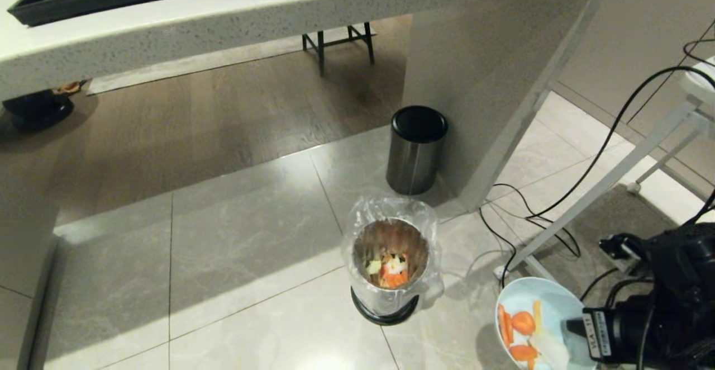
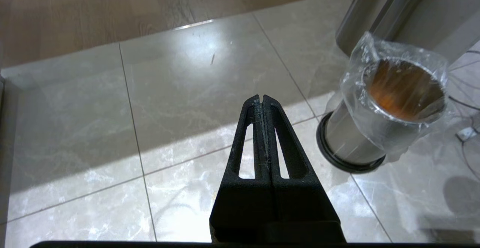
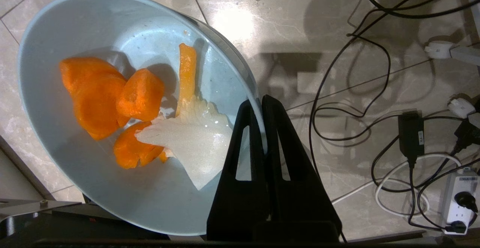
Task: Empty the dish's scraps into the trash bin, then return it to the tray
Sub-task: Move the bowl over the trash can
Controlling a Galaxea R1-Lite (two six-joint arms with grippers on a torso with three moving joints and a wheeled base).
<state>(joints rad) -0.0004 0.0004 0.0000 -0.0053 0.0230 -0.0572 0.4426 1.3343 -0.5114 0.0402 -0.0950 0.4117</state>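
The right pincer (image 3: 262, 102) pinches the dish (image 3: 75, 23) by its rim, level so the scraps (image 3: 112, 94) stay in, at 4 o'clock of the trash bin (image 1: 389, 216). Left pincer (image 2: 262, 99) idle, pressed together.
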